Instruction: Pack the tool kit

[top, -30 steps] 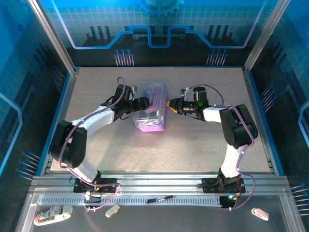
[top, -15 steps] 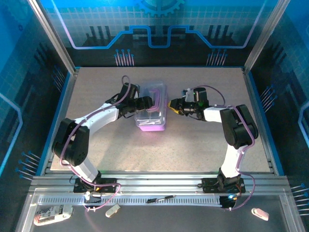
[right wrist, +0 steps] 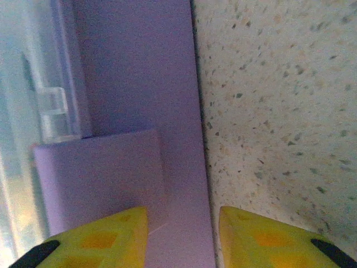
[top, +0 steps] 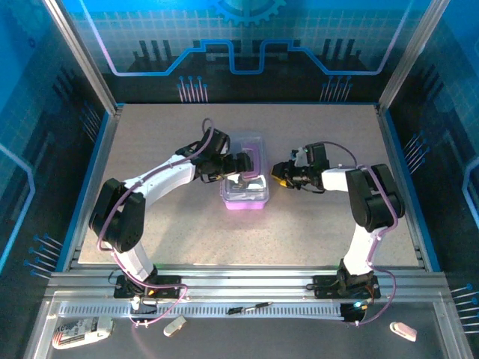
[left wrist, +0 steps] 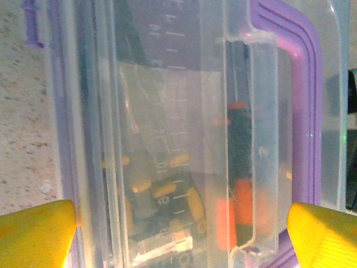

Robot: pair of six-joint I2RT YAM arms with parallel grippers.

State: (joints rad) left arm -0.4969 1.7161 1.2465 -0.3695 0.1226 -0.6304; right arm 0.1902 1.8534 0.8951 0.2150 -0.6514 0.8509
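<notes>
The tool kit case (top: 245, 193) lies flat on the speckled table (top: 314, 232), about in its middle, with the clear lid (left wrist: 167, 84) on top and the purple base below. Through the lid we see the screwdrivers (left wrist: 240, 167) inside the case, with orange and yellow handles.

The left gripper (top: 245, 161) hangs over the far part of the case, reaching in from the case's left side. Its jaws stand wide apart. In the left wrist view its yellow fingertips (left wrist: 33, 234) are at the two bottom corners, and the lid with the purple handle (left wrist: 308, 111) spreads across the whole space between them. We cannot tell if the fingertips touch the case.

The right gripper (top: 278, 174) is just beside the case's right side, at table level, pointing toward it. Its jaws are partly apart and close on nothing that we can see. In the right wrist view one of its fingertips (right wrist: 100, 240) lies over the purple edge of the case and the other one over the bare table just beside this edge.
</notes>
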